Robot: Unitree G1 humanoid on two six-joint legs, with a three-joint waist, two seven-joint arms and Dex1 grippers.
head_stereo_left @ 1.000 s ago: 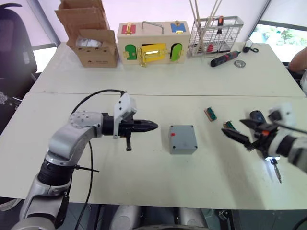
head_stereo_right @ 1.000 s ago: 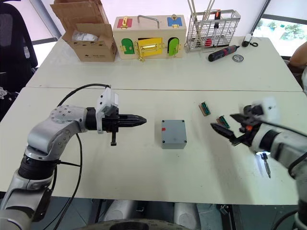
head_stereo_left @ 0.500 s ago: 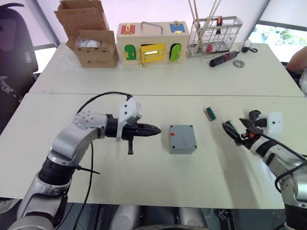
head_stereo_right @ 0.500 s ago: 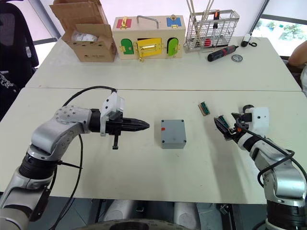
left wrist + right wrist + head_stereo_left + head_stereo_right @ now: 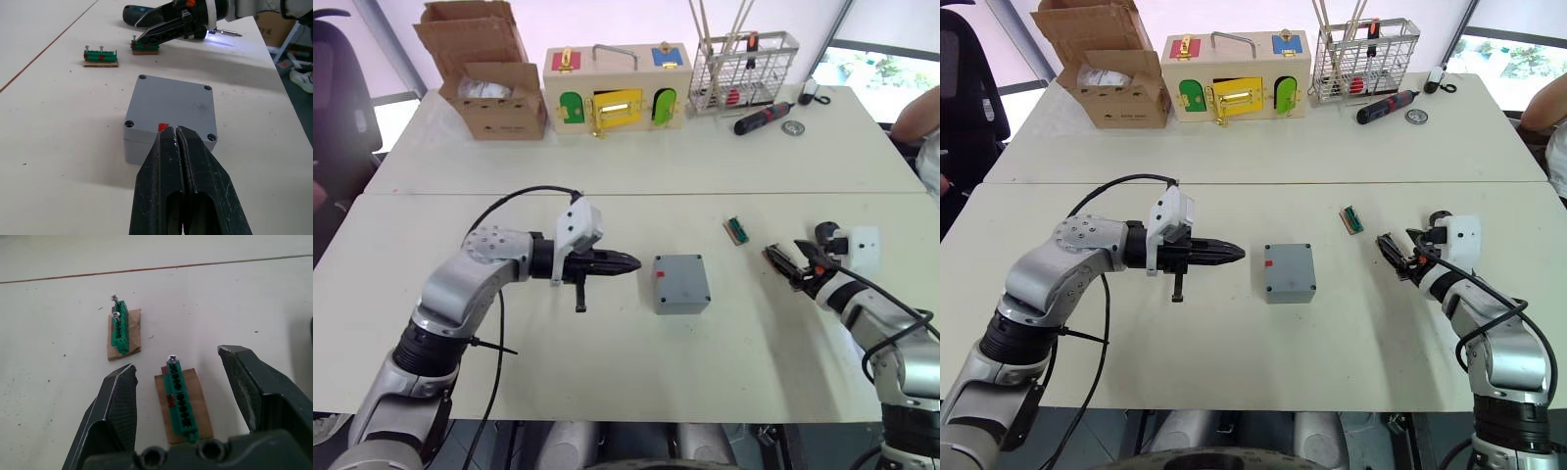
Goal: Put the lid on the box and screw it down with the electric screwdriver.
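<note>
Small grey square plastic box (image 5: 680, 283), lidded, on counter (image 5: 607, 362) | left hand (image 5: 631, 262) closed, empty, beside it | right hand (image 5: 178, 382) open around green screw strip (image 5: 180, 399)

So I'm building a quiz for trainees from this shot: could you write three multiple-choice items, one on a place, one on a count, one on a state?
1. Where is the grey box?
A. in front of the left end effector
B. in the wire basket
C. inside the cardboard box

2. How many green screw holders lie on the table?
A. one
B. two
C. four

3. How are the right end effector's fingers?
A. shut on the lid
B. shut on nothing
C. open

Key: 1 A, the closed fingertips point at the box's side. 2 B, two strips show in the right wrist view. 3 C, the fingers stand apart around the nearer holder.
</note>
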